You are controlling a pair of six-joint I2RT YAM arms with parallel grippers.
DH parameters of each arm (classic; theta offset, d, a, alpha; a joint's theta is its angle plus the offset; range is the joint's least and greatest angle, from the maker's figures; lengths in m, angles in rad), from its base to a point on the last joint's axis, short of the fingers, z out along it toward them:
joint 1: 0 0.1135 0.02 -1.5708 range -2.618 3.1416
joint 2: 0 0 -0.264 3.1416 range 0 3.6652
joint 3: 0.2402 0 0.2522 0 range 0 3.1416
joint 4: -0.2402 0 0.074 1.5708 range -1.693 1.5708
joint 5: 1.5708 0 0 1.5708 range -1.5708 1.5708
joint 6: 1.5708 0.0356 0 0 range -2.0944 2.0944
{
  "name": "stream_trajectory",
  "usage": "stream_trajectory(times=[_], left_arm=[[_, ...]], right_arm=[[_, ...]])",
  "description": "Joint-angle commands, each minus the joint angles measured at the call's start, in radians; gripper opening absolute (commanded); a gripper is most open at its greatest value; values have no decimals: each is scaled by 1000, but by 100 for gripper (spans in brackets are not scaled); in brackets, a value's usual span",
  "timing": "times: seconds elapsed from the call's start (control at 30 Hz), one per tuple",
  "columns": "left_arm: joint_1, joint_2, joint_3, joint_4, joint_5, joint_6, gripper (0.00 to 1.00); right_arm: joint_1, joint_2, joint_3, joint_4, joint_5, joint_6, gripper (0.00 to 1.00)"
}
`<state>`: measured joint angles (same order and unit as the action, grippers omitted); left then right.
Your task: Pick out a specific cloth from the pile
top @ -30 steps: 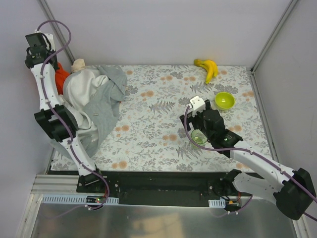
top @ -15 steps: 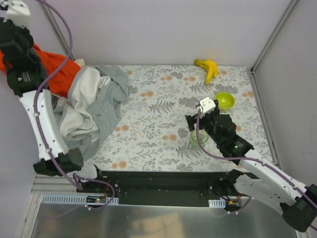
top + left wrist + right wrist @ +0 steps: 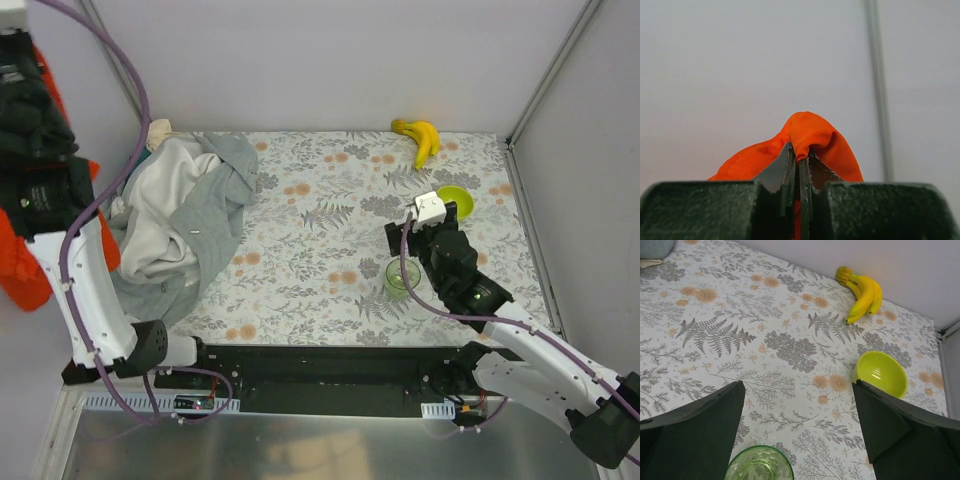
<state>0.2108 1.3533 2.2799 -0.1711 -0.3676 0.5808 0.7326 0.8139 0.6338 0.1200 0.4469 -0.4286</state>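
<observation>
**Listener:** What takes up most of the scene?

**Robot:** A table (image 3: 330, 250) covered in a pale cloth printed with grey ferns and orange flowers. The pile (image 3: 190, 215) sits at its far left corner. It is a loose heap of light grey and white garments, with a small beige piece at the back.

**Listener:** Where is the cloth you were asked for?

**Robot:** The cloth (image 3: 25, 270) is bright orange-red. It hangs in the air to the left of the pile, past the table's edge and alongside my raised left arm. I cannot tell whether its lowest fold touches the pile. In my left wrist view a bunched fold of it (image 3: 810, 132) rises just above my fingertips against a plain grey wall.

**Listener:** What are your pincers doing?

**Robot:** My left gripper (image 3: 799, 162) is clamped tight on that orange fold, with the two jaws pressed almost together. My right gripper (image 3: 797, 385) is well to the right of the pile. Its jaws are spread wide and hold nothing.

**Listener:** What else is on the table?

**Robot:** A bunch of yellow bananas (image 3: 420, 138) lies far to the right of the pile, by the back wall. A lime-green bowl (image 3: 881, 374) stands to the right of the pile, partly hidden by my right wrist in the overhead view. A clear green glass (image 3: 402, 277) stands upright to the right of the pile, toward the table's near edge and just beside my right wrist.
</observation>
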Motion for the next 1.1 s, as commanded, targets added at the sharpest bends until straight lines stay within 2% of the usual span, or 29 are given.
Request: stream_trajectory(times=[0.0,0.07,0.17,0.23,0.3,0.37,0.47,0.53,0.67,0.9,1.07], left_arm=[[-151,124,123,-245,86,-253,0],[-207,177,277,-374,159,-410,0],[-406,205,303,-448,154,-446,0],[-560,217,270,-487,119,-417,0],[-733,250,253,-524,76,-362,0],[-914,308,276,-550,17,-291,0],[-1095,409,349,-553,-33,-187,0],[-1140,481,386,-550,-30,-157,0],[-1146,587,354,-530,30,-203,0],[-1192,780,291,-527,185,-358,0],[-1277,923,329,-525,272,-369,0]], right_arm=[[4,-19,70,-3,156,21,99],[1,-10,79,-14,228,19,99],[-25,2,95,-25,338,43,99],[-77,11,113,-66,357,106,99],[-192,25,144,-144,319,226,99],[-298,44,165,-213,267,319,99],[-410,42,175,-272,219,402,99],[-456,18,165,-273,211,427,99],[-521,-47,158,-284,190,427,99],[-549,-154,165,-319,214,410,99],[-553,-197,172,-345,233,404,99]])
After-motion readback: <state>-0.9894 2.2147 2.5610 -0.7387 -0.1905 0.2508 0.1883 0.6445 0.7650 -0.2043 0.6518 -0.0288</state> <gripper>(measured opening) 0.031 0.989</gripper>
